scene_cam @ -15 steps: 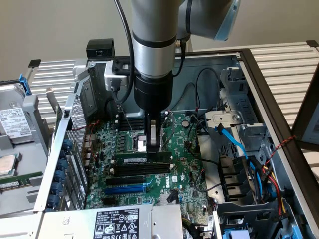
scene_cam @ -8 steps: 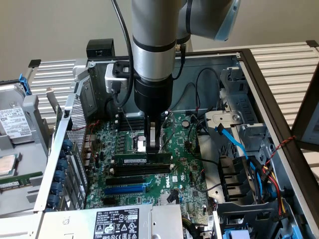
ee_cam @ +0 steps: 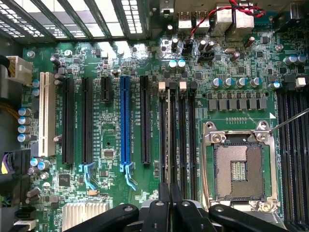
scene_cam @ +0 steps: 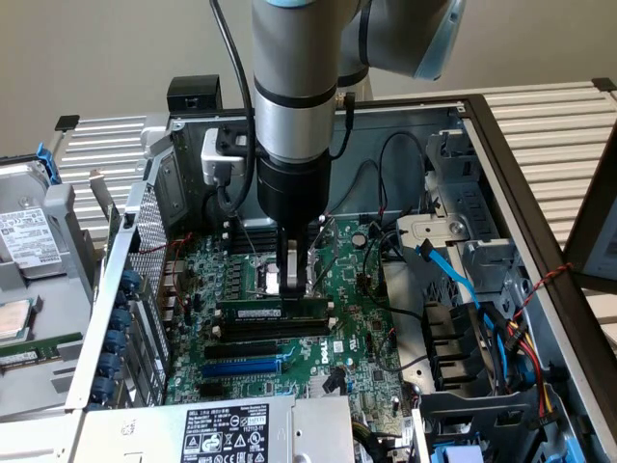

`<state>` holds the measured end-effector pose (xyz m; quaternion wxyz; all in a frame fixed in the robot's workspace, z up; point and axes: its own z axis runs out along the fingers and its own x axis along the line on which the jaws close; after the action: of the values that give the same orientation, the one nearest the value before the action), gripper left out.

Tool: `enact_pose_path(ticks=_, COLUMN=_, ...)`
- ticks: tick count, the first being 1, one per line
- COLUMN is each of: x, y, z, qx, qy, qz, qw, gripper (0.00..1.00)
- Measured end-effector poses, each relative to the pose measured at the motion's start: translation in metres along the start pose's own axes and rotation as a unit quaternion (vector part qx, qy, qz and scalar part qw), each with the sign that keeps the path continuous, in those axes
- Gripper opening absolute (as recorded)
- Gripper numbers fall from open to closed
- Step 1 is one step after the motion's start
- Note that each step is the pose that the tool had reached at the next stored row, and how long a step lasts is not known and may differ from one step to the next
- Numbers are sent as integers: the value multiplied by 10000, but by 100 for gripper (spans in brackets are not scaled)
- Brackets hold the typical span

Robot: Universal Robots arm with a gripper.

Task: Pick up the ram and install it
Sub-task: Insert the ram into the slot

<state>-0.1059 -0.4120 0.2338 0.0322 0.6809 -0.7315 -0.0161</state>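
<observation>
Hand state: My hand [scene_cam: 289, 286] has its fingers [ee_cam: 163, 207] drawn close, with only a thin slit between them. The ram's upper edge runs into that slit, so I judge the hand to be clamped on the ram, not merely resting on it.
Ram location: The ram [scene_cam: 271, 311] stands on edge directly below my fingertips, upright, with its labelled face showing. It is just above the memory slots [ee_cam: 182, 140] of the motherboard [scene_cam: 362, 323].
Grip point: Near the middle of the stick's length, slightly toward its end at the exterior view's right.
Long axis: The stick runs parallel to my finger faces and in line with the slots. Both ends reach well beyond the hand.
Seating: I judge the lower edge to be just above a slot, not yet in it. I cannot tell whether the end latches have closed.
Neighbours: The blue expansion slot [ee_cam: 125, 121] lies well off to one side of the hand, parallel to the ram. The CPU socket [ee_cam: 239, 166] lies on the opposite side, near the slots.
Arm: It reaches down from above into the open case [scene_cam: 501, 164], with the wrist upright over the board.
Critical relation: The ram is straight beneath the hand with its axis matched to the slot, so any load acts straight down along the hand's own line.
</observation>
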Motion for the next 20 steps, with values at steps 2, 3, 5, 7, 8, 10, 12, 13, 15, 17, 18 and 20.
enact_pose_path(ticks=2, x=1, y=9, z=6, qx=0, qy=0, qz=0, qw=10000, gripper=12)
enact_pose_path(ticks=3, x=1, y=9, z=10, qx=-1, qy=1, qz=0, qw=10000, gripper=12)
enact_pose_path(ticks=5, x=2, y=9, z=13, qx=-3, qy=2, qz=-1, qw=10000, gripper=12)
enact_pose_path(ticks=7, x=1, y=9, z=17, qx=-3, qy=1, qz=0, qw=10000, gripper=12)
enact_pose_path(ticks=8, x=1, y=9, z=19, qx=-3, qy=0, qz=0, qw=10000, gripper=12)
enact_pose_path(ticks=10, x=1, y=10, z=20, qx=-3, qy=1, qz=0, qw=10000, gripper=12)
enact_pose_path(ticks=12, x=1, y=9, z=21, qx=-2, qy=0, qz=0, qw=10000, gripper=12)
enact_pose_path(ticks=13, x=1, y=11, z=22, qx=-3, qy=0, qz=0, qw=10000, gripper=12)
enact_pose_path(ticks=15, x=2, y=16, z=23, qx=-3, qy=0, qz=0, qw=10000, gripper=12)
enact_pose_path(ticks=17, x=6, y=19, z=23, qx=-3, qy=-1, qz=0, qw=10000, gripper=12)
enact_pose_path(ticks=18, x=11, y=20, z=23, qx=-3, qy=0, qz=0, qw=10000, gripper=12)
enact_pose_path(ticks=20, x=19, y=20, z=25, qx=-4, qy=1, qz=1, qw=10000, gripper=12)
